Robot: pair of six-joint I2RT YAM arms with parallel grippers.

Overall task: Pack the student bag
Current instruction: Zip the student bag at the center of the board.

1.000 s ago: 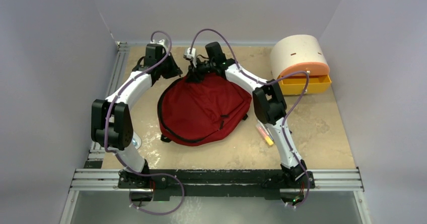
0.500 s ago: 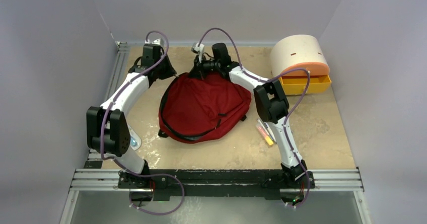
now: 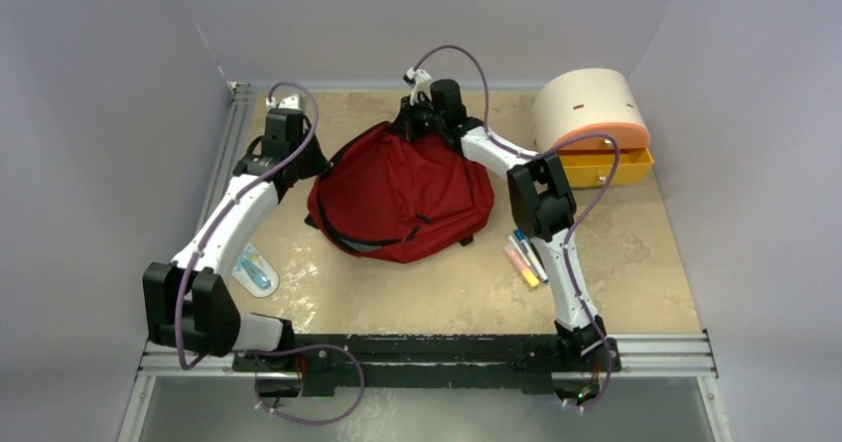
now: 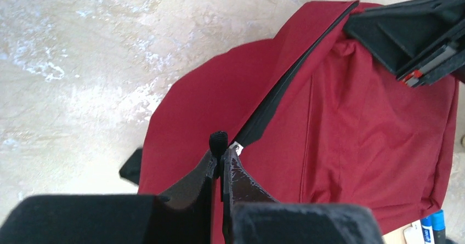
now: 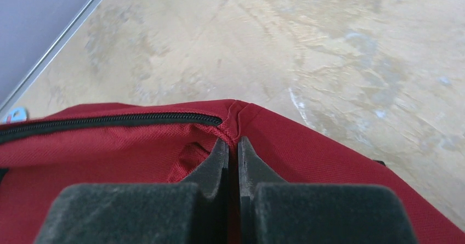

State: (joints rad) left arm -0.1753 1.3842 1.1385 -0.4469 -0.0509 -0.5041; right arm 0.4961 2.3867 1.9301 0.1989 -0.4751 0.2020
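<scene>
The student bag [image 3: 407, 189], dark red with black zippers, lies at mid-table with its far end lifted. My left gripper [image 3: 316, 161] is at its left edge. In the left wrist view this gripper [image 4: 222, 148] is shut on the black zipper pull [image 4: 219, 140] at the end of the black zipper line [image 4: 285, 85]. My right gripper [image 3: 419, 129] is at the bag's far top. In the right wrist view it [image 5: 233, 142] is shut on a pinch of red fabric [image 5: 329, 156] beside the closed zipper [image 5: 109, 120].
A cream-and-orange drawer box [image 3: 591, 114] with its yellow drawer [image 3: 601, 169] pulled out stands at the back right. Markers [image 3: 524, 258] lie beside the right arm. A small blue-and-white item [image 3: 253, 268] lies near the left arm. Walls close in on three sides.
The right gripper closed on the bag's top fabric and drew it toward the back and slightly right. The left arm pulled left with the zipper pull, its elbow swinging toward the front.
</scene>
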